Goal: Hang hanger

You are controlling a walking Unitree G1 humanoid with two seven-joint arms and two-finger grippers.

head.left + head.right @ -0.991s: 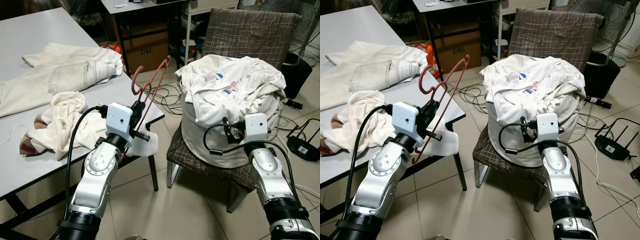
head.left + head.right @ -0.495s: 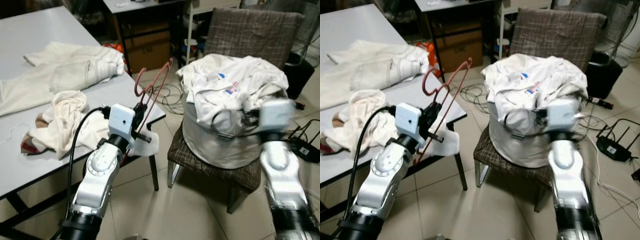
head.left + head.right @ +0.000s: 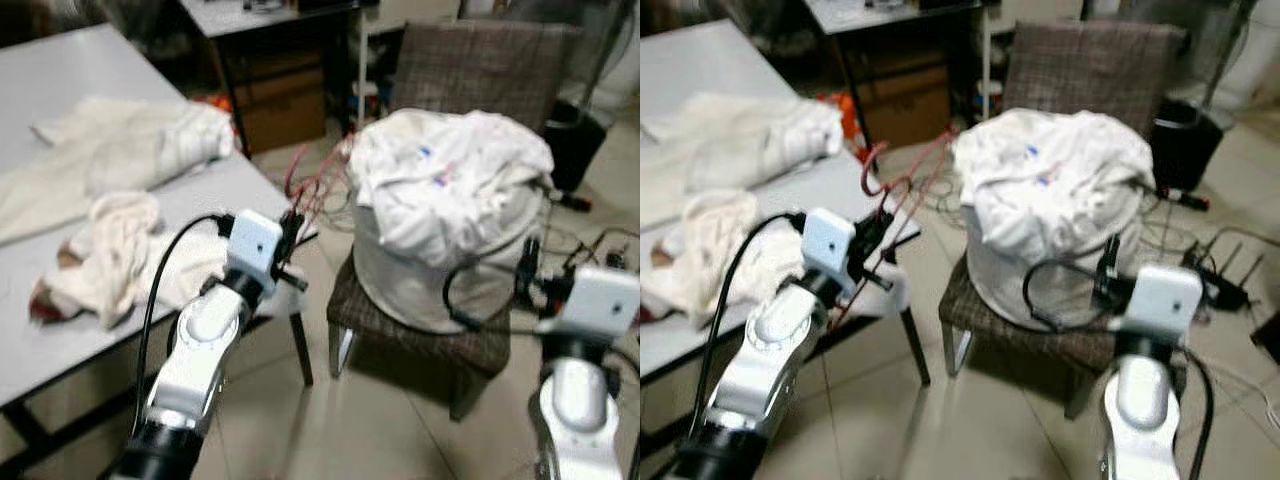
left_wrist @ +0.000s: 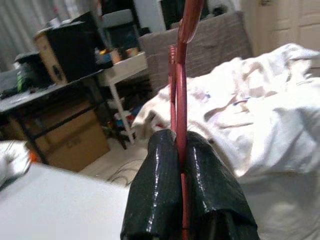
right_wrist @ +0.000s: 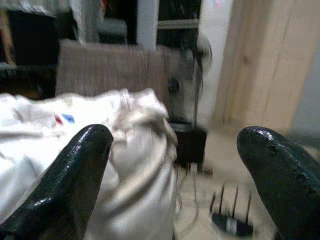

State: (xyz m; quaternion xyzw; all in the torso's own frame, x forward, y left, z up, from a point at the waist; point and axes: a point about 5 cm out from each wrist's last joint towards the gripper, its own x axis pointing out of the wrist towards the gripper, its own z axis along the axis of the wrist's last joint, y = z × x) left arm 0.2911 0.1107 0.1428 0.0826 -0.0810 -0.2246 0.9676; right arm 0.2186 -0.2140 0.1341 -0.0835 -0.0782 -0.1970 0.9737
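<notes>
A red wire hanger (image 3: 306,178) rises from my left gripper (image 3: 289,236), which is shut on its lower part beside the corner of the white table (image 3: 70,330). In the left wrist view the hanger (image 4: 180,75) runs straight up between the two closed black fingers (image 4: 157,185). My right gripper (image 3: 526,272) is low at the right, in front of the white laundry basket (image 3: 400,270). Its fingers (image 5: 75,175) stand wide apart with nothing between them.
The basket, heaped with white clothes (image 3: 450,180), sits on a brown checked chair (image 3: 480,70). Cream garments (image 3: 110,240) lie on the table. Cables (image 3: 590,250) trail on the tiled floor at the right. A dark desk with a cardboard box (image 3: 290,90) stands behind.
The whole picture has shifted and blurred, so the camera has moved. My right arm has swung out to the right, away from the basket's front. The left gripper still holds the hanger.
</notes>
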